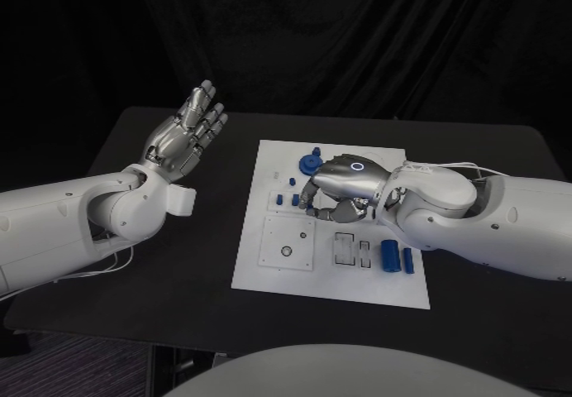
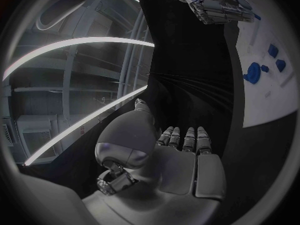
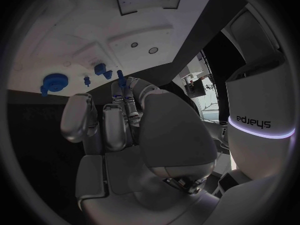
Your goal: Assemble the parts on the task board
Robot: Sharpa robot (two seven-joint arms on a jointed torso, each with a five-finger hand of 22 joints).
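A black table (image 1: 155,273) is carrying a white task board (image 1: 304,285) at its middle. The board is lying flat, its long side running away from the robot.

The right arm (image 1: 501,223) is reaching in over the board's right edge, and the right hand (image 1: 340,186) is hovering above the board's middle with its fingers curled in toward the palm. In the right wrist view a slim blue peg (image 3: 120,76) is standing between the fingertips (image 3: 128,92), so the hand appears to be pinching it, though the exact contact is hard to make out.

The left arm (image 1: 72,219) is lying over the bare table to the left of the board, well apart from it. The left hand (image 1: 185,132) is raised, palm flat, fingers straight and side by side, holding nothing.

A large blue round piece (image 1: 313,160) is sitting at the far end of the board, just beyond the right hand. Two long blue bars (image 1: 398,257) are lying side by side at the board's near-right part. Small blue pieces (image 1: 288,199) are standing just left of the right hand.
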